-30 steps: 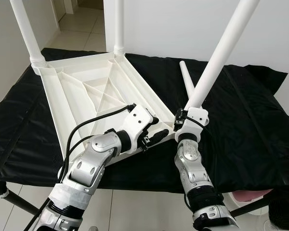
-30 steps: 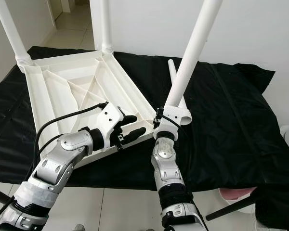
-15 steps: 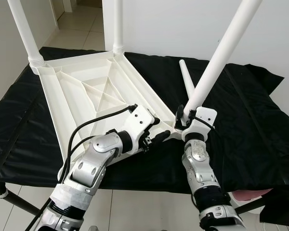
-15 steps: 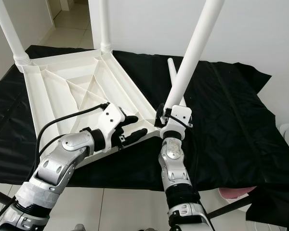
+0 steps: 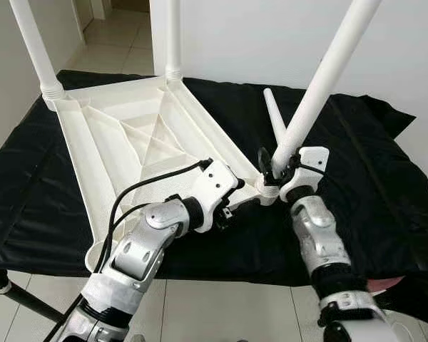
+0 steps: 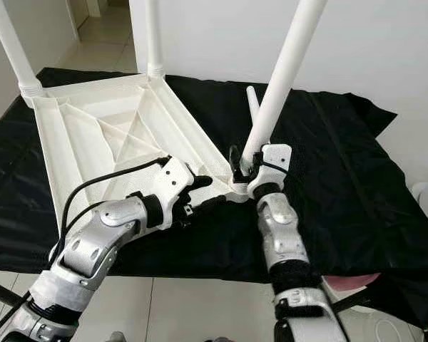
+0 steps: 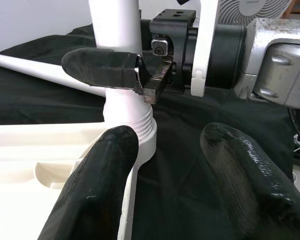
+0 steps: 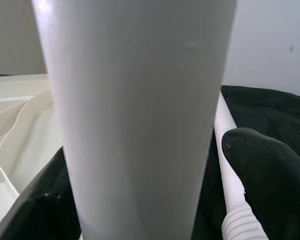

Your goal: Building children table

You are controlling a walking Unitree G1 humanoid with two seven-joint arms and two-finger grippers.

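Lying upside down on a black cloth [image 5: 385, 171], the white plastic tabletop [image 5: 121, 142] shows its ribbed underside, reaching from about ten o'clock in the head views toward the centre. Two white legs already stand upright in its far corners: one leg [image 5: 34, 44] at ten o'clock and another leg [image 5: 172, 35] near twelve o'clock.

The right gripper [image 5: 274, 165] sits just right of centre, its two black fingers open around the base of a third leg [image 5: 327, 71], which slants up toward one o'clock. The foot of this leg meets the ribbed socket [image 7: 135, 127] at the tabletop's near corner; from the left wrist view the leg stands in that collar, with one right fingertip [image 7: 97, 67] reaching across it just above the threads. From the right wrist view the leg looms very close between the dark fingers.

The left gripper [image 5: 235, 201] lies at about eight o'clock from the socket, just beside the same corner. Its fingers are spread apart, one fingertip [image 7: 102, 185] resting against the edge of the tabletop, the other over the cloth; they clasp nothing.

A spare leg [image 5: 274, 114] lies flat on the cloth behind the right gripper, pointing toward twelve o'clock.
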